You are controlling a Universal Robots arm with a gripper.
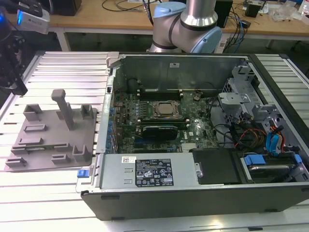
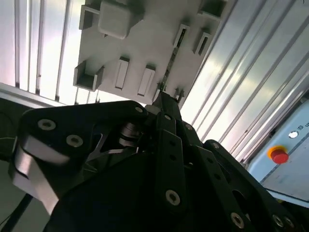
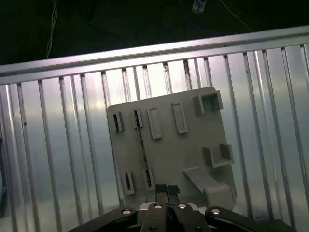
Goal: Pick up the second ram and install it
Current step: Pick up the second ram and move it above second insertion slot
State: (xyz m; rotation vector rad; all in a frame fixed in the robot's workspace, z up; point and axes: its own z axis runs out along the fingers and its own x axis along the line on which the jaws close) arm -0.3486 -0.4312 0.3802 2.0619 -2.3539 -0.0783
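The second ram lies on edge in a long slot of the grey tray, seen as a thin dark strip in both wrist views. In the exterior view the ram sits near the tray's front left. My gripper hangs above the tray, apart from it, with its fingertips pressed together and nothing between them. In the exterior view the gripper is at the far left, above the ribbed table.
The open computer case fills the exterior view's middle and right, with the CPU socket and black memory slots behind it. A tall grey post rises from the tray. A red button sits beside the table.
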